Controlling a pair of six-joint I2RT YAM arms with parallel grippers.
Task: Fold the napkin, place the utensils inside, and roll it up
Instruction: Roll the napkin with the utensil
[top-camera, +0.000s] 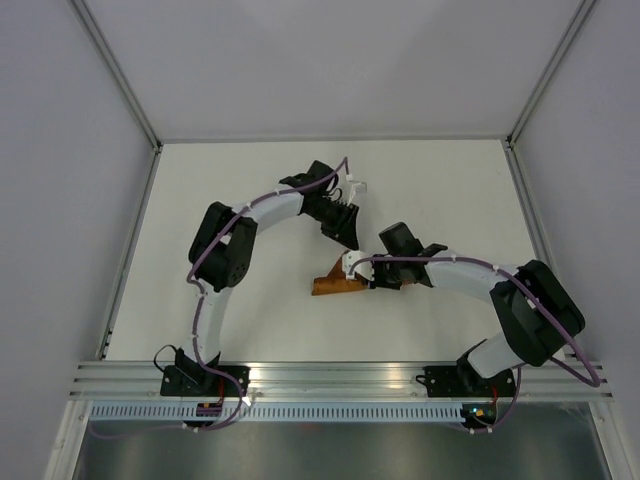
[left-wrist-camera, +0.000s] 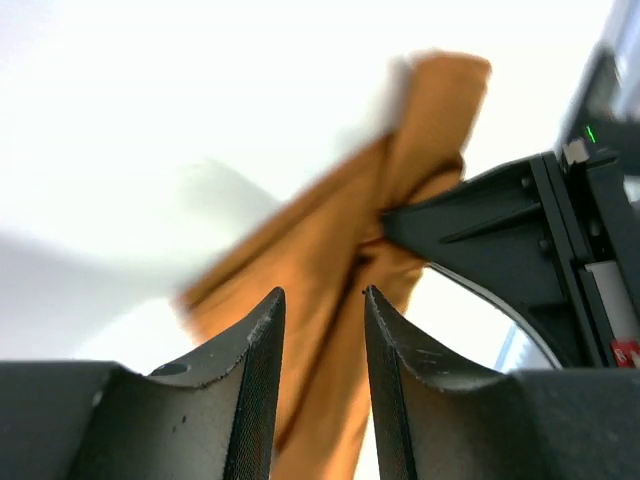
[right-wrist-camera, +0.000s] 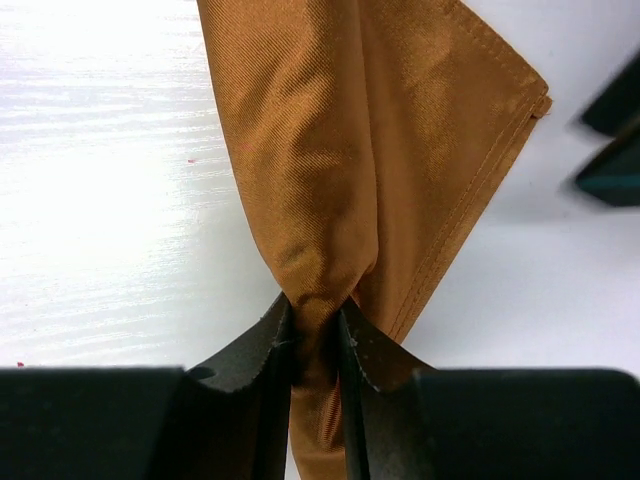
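Lighting: bright, even, from overhead. Top view: sharp; white worktop (top-camera: 440, 190) carries faint soft shadows beneath the arms (top-camera: 272, 207). Left wrist view: worktop blown out to glare; napkin (left-wrist-camera: 320, 250) smeared by blur, far end softest; left tool (left-wrist-camera: 322, 300) edges crisper. Right wrist view: sharp; cloth weave crisp; glare upper left.

Rust-brown napkin (right-wrist-camera: 330, 150) bunched into gathered folds, hemmed corner fanning out, pinched by right pincer (right-wrist-camera: 315, 320).
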